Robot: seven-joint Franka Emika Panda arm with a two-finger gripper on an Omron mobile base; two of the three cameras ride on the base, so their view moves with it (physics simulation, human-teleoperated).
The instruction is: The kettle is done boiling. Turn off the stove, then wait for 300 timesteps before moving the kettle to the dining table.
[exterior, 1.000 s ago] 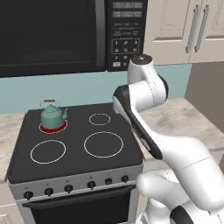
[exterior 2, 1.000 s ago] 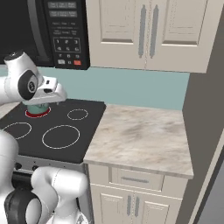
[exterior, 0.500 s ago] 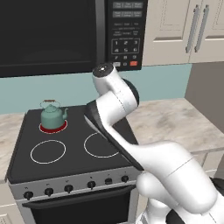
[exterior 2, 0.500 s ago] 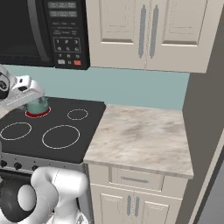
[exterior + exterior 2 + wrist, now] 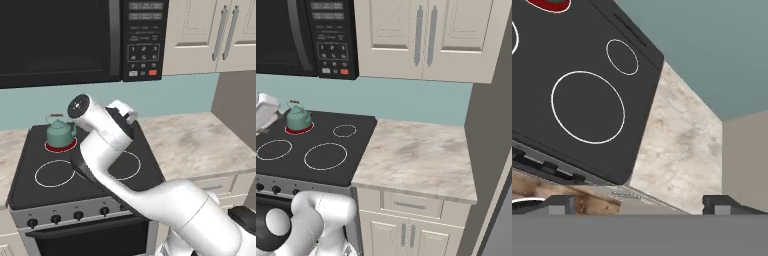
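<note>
Right now your kettle [image 5: 60, 132] sits on the back-left burner of the stove [image 5: 30, 186], and that burner glows red under it. You can see the same thing from the right side: the kettle [image 5: 298, 119] stands upright on its red ring, with the three other white-ringed burners bare around it. The row of black knobs [image 5: 78, 215] runs along the grey front panel, below the glass top.

Your arm [image 5: 115, 165] rises from the lower right and bends over the middle of the stove, its upper joint just beside the kettle in the left view; whether they touch you cannot tell from there. From the hand's own camera your gripper [image 5: 641, 204] has its two dark fingertips [image 5: 722, 203] spread wide apart with nothing between them. It looks down at a slant over the right half of the stove [image 5: 587, 75], the marbled counter [image 5: 682, 145] beside it and the teal wall behind.

Above the stove hangs the black microwave [image 5: 65, 40] with its keypad, and cream cabinets [image 5: 426, 35] sit over the counter [image 5: 416, 160] to the right.
</note>
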